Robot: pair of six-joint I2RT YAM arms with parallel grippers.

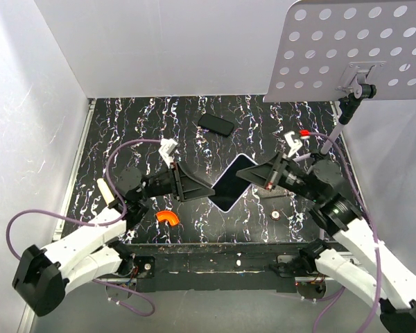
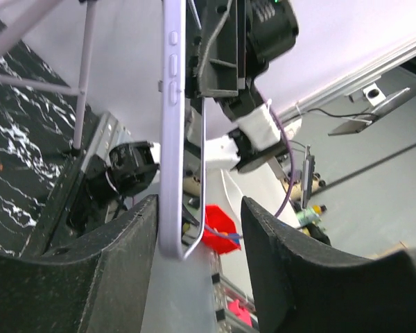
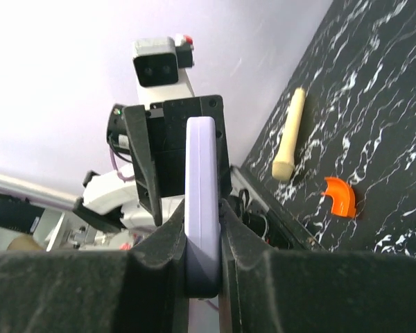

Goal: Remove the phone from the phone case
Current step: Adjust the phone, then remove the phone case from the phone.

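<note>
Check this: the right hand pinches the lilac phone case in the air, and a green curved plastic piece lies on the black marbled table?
Not green: the curved plastic piece is orange, as the top view shows. The right hand does pinch the lilac phone case above the black marbled table.

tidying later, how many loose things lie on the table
4: black slab far centre, orange piece front, wooden stick left, small disc right; more may be hidden.
</note>
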